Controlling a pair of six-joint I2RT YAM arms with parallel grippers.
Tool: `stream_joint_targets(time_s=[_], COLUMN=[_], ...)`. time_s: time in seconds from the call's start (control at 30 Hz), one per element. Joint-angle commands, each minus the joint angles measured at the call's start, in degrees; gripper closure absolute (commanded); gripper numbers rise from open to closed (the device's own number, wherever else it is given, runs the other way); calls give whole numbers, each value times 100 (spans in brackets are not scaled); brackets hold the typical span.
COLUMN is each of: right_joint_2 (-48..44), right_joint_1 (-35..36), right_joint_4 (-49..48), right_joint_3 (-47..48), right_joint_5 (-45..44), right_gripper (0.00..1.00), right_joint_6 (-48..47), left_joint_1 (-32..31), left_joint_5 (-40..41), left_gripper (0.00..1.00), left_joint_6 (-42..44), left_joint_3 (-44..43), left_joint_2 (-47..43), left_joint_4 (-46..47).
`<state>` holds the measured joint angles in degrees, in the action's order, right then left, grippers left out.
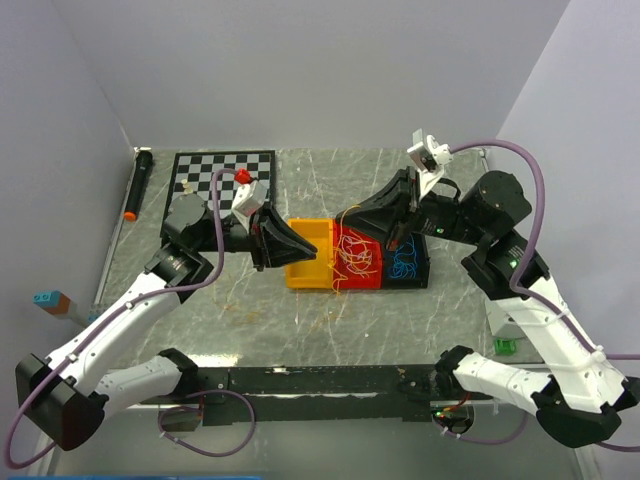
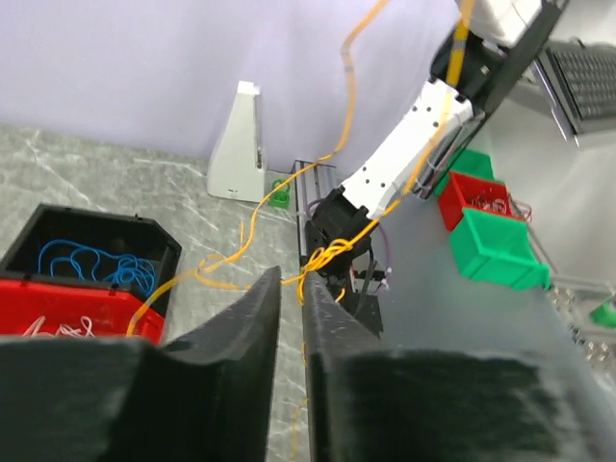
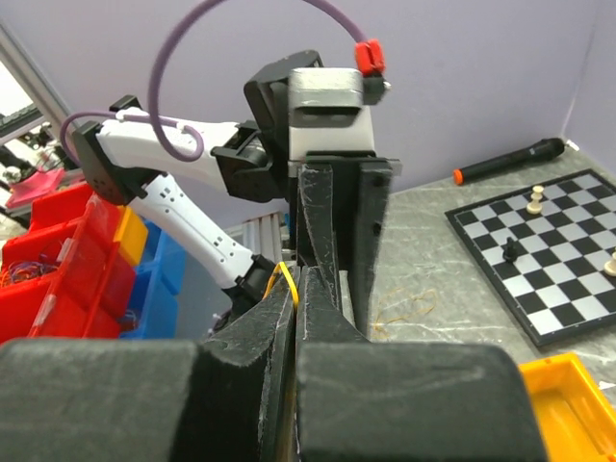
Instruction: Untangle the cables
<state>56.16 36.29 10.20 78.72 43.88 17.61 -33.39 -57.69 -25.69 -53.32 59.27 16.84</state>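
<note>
**A:** How is the left arm posed?

**B:** It reaches out from its base with the forearm about level. The left gripper (image 1: 300,250) points sideways at the other tool, its tips over the yellow bin (image 1: 318,238).

**A:** And its jaws?

**B:** Almost together, with only a thin slit between them. A yellow strand (image 2: 332,252) crosses right at the tips and knots just beyond them. I cannot tell whether it is pinched.

**A:** The right arm?

**B:** Its elbow is raised high and its wrist bends downward. The right gripper (image 3: 296,279) faces the left one, tip toward tip and close. Its fingers are pressed together on that same yellow strand, and a small loop shows at the seam.

**A:** Where are the rest of the cables (image 1: 356,258)?

**B:** The white and yellow curls lie in the red bin (image 1: 360,284), under and just ahead of the right gripper's tips. The blue ones (image 2: 87,265) sit in the black bin (image 2: 38,226) beside it. From the left gripper the yellow strand climbs up and ahead to the right tool.
</note>
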Motion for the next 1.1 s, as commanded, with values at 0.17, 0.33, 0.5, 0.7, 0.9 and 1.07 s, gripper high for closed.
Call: stream_joint_targets(time_s=[0.17,0.33,0.5,0.7,0.9,1.07], right_joint_2=[167,246,351,413,343,194], right_joint_1=[62,53,53,62,53,45], right_joint_4=[-369,-413,-483,-598,-309,157], right_joint_3=[74,135,153,135,152,214], right_joint_5=[200,235,349,402,192,-264], right_gripper=[100,100,100,100,100,100], right_joint_6=[68,76,146,235,50,-336], left_joint_1=[-80,-247,-318,-449,-467,-458], left_joint_5=[-822,-1130,-955,-700,-586,-384], left_gripper=[92,83,72,74,99,99], left_joint_6=[1004,1680,2742,3773,3721,4019], left_joint_3=[-205,-354,-618,-882,-847,-943], left_joint_2=[-29,32,146,340,288,191], left_joint_4=[197,-513,-1322,-2176,-2211,-2816])
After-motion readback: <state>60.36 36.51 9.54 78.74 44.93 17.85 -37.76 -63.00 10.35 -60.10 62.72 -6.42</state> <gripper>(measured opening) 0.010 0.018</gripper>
